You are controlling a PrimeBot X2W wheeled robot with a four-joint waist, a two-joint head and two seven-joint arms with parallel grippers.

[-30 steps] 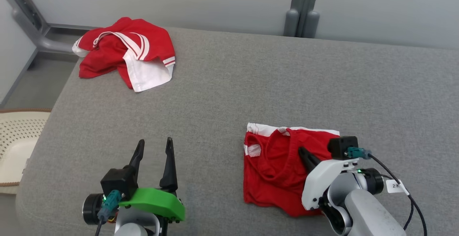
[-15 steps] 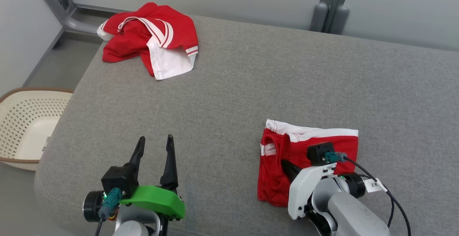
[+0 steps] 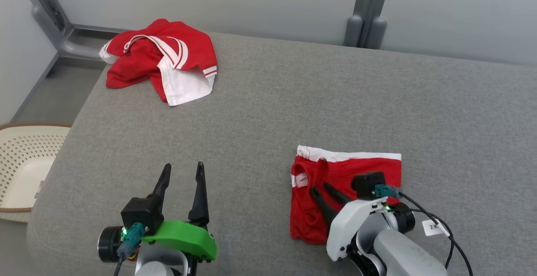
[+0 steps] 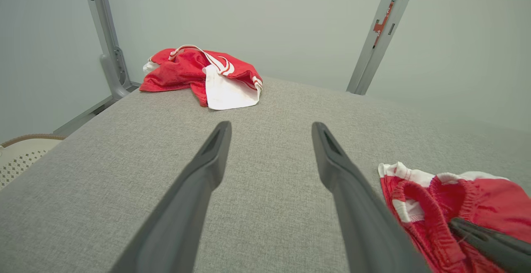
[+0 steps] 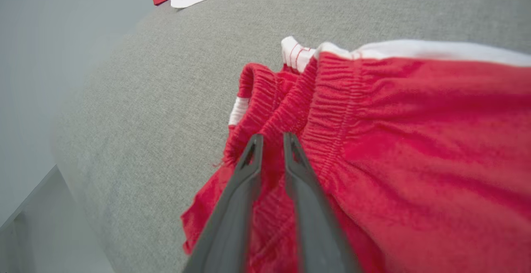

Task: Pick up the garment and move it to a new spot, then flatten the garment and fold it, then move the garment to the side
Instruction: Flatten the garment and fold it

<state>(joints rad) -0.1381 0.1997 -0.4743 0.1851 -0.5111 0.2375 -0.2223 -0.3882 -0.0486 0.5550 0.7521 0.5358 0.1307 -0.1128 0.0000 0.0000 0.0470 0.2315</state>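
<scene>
Head view: right end effector [image 3: 319, 188] slightly parted over folded garment [image 3: 356, 167].

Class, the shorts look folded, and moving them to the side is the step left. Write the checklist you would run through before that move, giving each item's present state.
1. The folded red shorts lie in a compact fold on the grey surface: ok.
2. The right tool is over the waistband end, jaws a little apart: ok.
3. Cloth is free of that tool: cannot tell.
4. The left tool is open, above bare surface, apart from the shorts: ok.
5. Bare surface lies to the shorts' right for setting them down: ok.
6. The crumpled red and white garment sits at the far left corner, well away: ok.
</scene>
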